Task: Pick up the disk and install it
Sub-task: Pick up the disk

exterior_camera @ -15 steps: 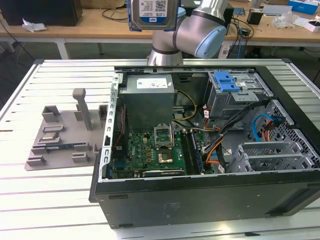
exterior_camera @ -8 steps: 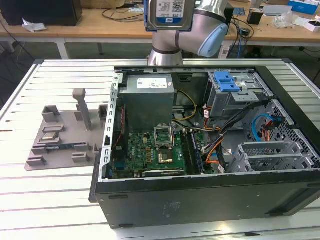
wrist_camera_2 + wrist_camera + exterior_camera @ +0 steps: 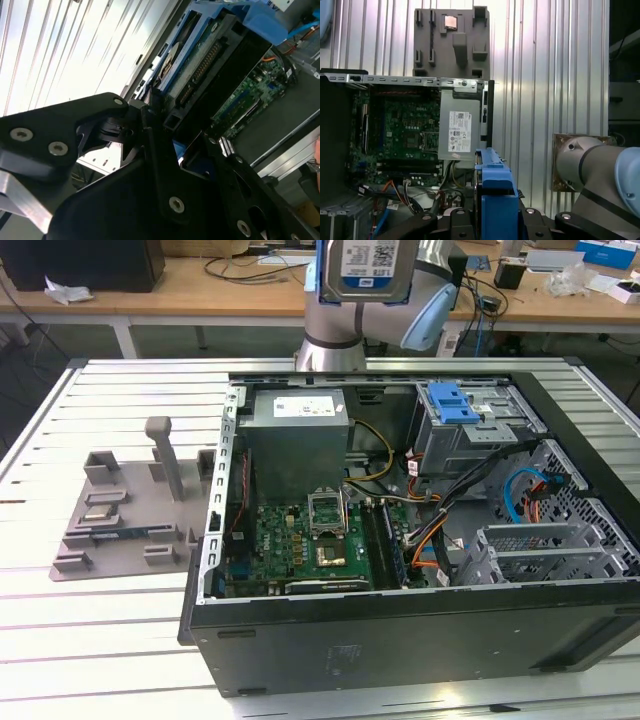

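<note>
**Tool.** I read the black tool (image 3: 177, 135) as closed on the flat rectangular silver-metal disk (image 3: 200, 70), which is framed by a bright blue plastic carrier. In the second wrist view the black fingers (image 3: 152, 140) clamp one end of the disk. The disk's connector edge and green circuit board face the camera. In the first wrist view the disk (image 3: 495, 195) stands on edge between the tool's black halves, blue carrier uppermost.

**Disk position.** In the exterior view the disk (image 3: 370, 260) hangs in the air in front of the silver and light-blue robot arm (image 3: 330, 340). Its white-and-blue barcode label faces the camera. It is well above the far side of the open black computer case (image 3: 400, 640) and touches no part of it.

**Case interior.** I see these parts inside the case:
- A large grey power-supply box with a white sticker (image 3: 300, 435) sits directly below the arm.
- A green motherboard (image 3: 300, 550) lies nearer the camera.
- Toward the exterior view's right stands a grey metal drive cage (image 3: 470, 445) with a bare blue plastic clip (image 3: 455, 402) on top.

**Surroundings.** The case lies on a slatted silver-metal worktop (image 3: 100, 640). On the exterior view's left of the case, just beside it, rests a grey moulded fixture tray (image 3: 120, 520).
</note>
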Tool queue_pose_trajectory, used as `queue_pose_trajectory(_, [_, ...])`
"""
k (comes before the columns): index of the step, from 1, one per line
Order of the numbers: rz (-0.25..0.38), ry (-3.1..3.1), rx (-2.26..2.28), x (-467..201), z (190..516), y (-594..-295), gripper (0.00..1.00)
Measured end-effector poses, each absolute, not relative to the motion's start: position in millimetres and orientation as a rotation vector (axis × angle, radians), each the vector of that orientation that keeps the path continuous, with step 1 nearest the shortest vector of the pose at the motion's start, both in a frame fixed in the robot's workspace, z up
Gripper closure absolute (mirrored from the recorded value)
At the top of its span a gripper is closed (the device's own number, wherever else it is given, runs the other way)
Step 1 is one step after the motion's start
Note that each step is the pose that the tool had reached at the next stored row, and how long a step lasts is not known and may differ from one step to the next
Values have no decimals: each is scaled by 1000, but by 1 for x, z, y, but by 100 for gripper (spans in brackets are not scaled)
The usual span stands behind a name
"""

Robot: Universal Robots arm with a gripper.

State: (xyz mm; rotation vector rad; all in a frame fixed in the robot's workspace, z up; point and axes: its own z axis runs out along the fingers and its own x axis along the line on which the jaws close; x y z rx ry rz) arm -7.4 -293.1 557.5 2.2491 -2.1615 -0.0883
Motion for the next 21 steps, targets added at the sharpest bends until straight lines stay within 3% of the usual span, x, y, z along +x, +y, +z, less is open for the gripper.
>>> queue_pose_trajectory(8, [-89,-2161,2249,14,551,-300,63])
queue_pose_trajectory(21, [-104,-2169,2256,15,540,-358,63])
